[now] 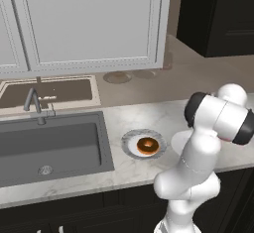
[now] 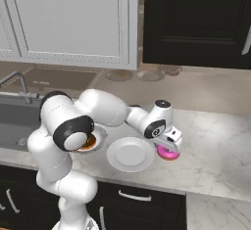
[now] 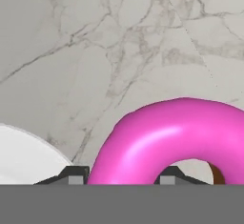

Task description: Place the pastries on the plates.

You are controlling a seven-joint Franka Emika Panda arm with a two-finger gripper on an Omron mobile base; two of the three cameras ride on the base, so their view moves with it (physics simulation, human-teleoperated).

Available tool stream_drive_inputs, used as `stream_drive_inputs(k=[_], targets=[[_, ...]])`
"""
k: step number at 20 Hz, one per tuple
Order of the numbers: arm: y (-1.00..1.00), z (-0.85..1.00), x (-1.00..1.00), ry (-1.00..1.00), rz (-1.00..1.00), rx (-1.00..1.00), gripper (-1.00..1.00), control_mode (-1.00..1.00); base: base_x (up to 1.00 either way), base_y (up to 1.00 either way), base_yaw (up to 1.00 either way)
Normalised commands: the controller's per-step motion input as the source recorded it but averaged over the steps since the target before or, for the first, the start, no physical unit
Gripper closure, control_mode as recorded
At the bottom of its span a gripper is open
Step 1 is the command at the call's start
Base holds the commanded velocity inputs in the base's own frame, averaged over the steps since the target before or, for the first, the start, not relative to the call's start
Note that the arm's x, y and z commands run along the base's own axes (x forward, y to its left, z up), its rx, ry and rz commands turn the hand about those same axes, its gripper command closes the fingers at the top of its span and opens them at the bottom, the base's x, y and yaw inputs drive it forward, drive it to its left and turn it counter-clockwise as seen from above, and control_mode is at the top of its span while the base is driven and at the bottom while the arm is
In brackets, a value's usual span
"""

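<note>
The pink doughnut (image 3: 176, 137) sits low and right of centre in the hand view, on the marble counter (image 3: 119, 42), its near side clamped between the two fingertips (image 3: 71, 174) of the gripper (image 2: 169, 148), which is closed on it. The plain white plate (image 2: 130, 153) lies just left of it, at the left edge of the frame. The orange-brown doughnut (image 1: 147, 145) rests on the speckled-rim plate (image 1: 130, 140), right of the grey sink (image 1: 49, 147).
</note>
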Motion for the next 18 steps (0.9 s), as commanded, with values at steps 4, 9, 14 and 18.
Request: stream_drive_inputs(k=[4, 9, 14, 18], targets=[[0.42, 0.37, -0.31, 0.0, 0.0, 0.0, 1.0, -1.0, 0.0, 0.0, 0.0], [0.81, 0.04, -0.37, 0.02, 0.0, 0.04, 1.0, -1.0, 0.0, 0.0, 0.0], [0.75, 0.0, -0.26, 0.02, 0.0, 0.02, 1.0, -1.0, 0.0, 0.0, 0.0], [0.67, -0.04, -0.21, 0.0, 0.0, 0.0, 1.0, -1.0, 0.0, 0.0, 0.0]])
